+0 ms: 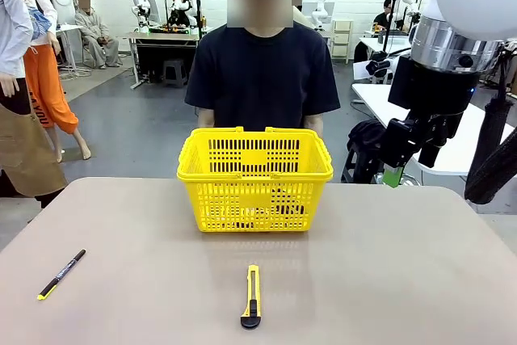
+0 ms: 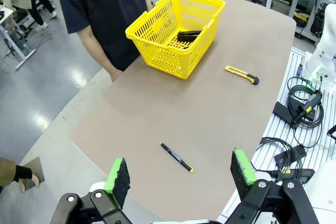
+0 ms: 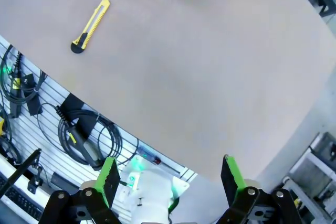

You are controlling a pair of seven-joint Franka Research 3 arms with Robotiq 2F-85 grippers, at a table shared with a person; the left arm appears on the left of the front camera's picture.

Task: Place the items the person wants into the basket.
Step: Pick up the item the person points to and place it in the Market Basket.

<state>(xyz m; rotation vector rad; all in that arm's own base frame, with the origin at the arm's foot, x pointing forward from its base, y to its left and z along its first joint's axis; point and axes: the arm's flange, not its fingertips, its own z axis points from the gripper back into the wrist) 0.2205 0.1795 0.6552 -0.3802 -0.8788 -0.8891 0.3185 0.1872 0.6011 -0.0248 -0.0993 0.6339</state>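
Basket (image 1: 254, 179) stands at the far middle of the table (image 1: 388, 280), directly in front of the person (image 1: 262, 78), who stands at the far edge with arms down. In the left wrist view a long black item, most likely the stapler (image 2: 188, 36), lies on the basket floor; other contents cannot be made out through the lattice.

Remaining on the table: a knife (image 1: 252, 296) at near centre, well apart from the basket, and a pen (image 1: 61, 274) at near left. Neither appears to be among the wanted items.

Left gripper (image 2: 178, 179): jaws fully spread, nothing between the green pads, held high above the near left of the table. Right gripper (image 3: 168, 174): jaws likewise wide, empty, raised over the near right edge; in the front view it hangs up at the right, clear of the table.

Assessment: no pick is in hand. No wanted item is visible outside the basket, so the placing seems finished or close to it, though the marker and tape measure cannot be confirmed inside.

Next move: judged to call for holding both arms clear and watching the person for any further indication. The knife and pen should be left where they lie.
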